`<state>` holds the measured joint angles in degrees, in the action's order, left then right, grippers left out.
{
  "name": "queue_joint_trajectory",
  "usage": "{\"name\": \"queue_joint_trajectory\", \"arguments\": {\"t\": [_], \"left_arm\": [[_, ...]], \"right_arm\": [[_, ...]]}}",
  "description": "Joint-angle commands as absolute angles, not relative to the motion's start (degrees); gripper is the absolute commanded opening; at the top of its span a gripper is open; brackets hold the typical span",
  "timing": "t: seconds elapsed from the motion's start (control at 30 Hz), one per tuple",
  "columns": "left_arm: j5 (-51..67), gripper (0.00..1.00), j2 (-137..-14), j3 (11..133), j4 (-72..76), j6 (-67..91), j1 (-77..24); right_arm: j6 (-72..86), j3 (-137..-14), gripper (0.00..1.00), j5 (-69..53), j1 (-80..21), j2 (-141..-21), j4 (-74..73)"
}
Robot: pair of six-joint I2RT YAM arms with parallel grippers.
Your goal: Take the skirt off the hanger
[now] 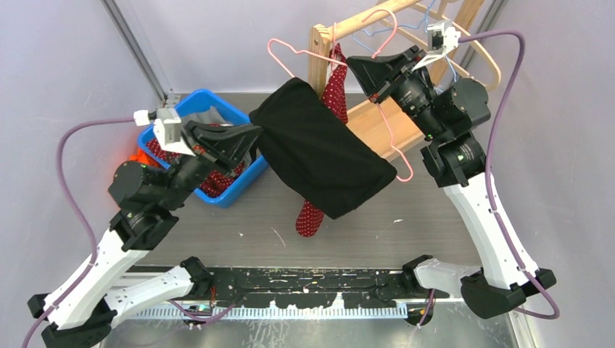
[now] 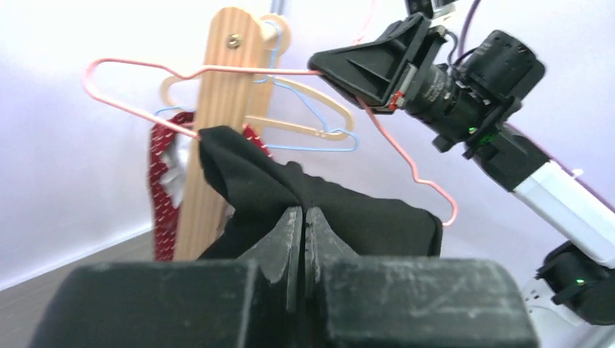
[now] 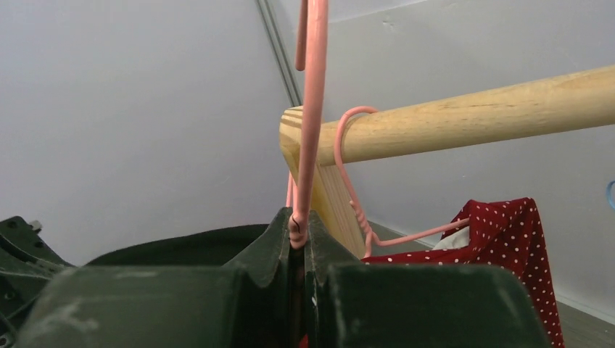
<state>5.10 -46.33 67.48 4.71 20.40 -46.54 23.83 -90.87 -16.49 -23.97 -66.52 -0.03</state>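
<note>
My left gripper (image 1: pixel 252 134) is pinched fully closed on the 9 o'clock edge of the black skirt (image 1: pixel 319 156). My right gripper (image 1: pixel 355 69), at the skirt's 1 o'clock, is closed tight on the pink wire hanger (image 3: pixel 313 109). The skirt drapes over that hanger, above the table (image 1: pixel 406 232).

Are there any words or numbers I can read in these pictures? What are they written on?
No words, numbers or signs can be read anywhere.
The black skirt, pink hanger, blue bin and wooden rack are all plain.
The red cloth has only white dots, no letters.
</note>
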Motion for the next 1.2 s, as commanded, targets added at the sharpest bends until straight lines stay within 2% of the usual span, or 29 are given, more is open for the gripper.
{"name": "queue_joint_trajectory", "arguments": {"t": [0.0,0.23,0.5,0.73,1.17], "left_arm": [[-7.72,0.0,-42.54,70.47,1.31,10.23,-46.76],[-24.87,0.0,-45.91,74.81,0.09,-1.39,-46.76],[-34.87,0.0,-54.65,85.32,4.29,-13.77,-46.81],[-44.97,0.0,-62.34,89.19,8.77,-25.37,-45.88],[-53.58,0.0,-63.3,87.37,7.1,-28.12,-30.62]], "right_arm": [[17.63,-92.43,0.01,-9.63,-23.45,-65.04,1.63],[15.45,-91.68,0.01,-8.62,-23.45,-62.19,-0.21],[13.75,-89.59,0.01,-9.58,-23.38,-56.01,-3.8],[7.82,-87.63,0.01,-3.72,-23.39,-49.52,-5.86],[2.87,-87.69,0.01,1.36,-23.38,-48.72,-8.4]]}}
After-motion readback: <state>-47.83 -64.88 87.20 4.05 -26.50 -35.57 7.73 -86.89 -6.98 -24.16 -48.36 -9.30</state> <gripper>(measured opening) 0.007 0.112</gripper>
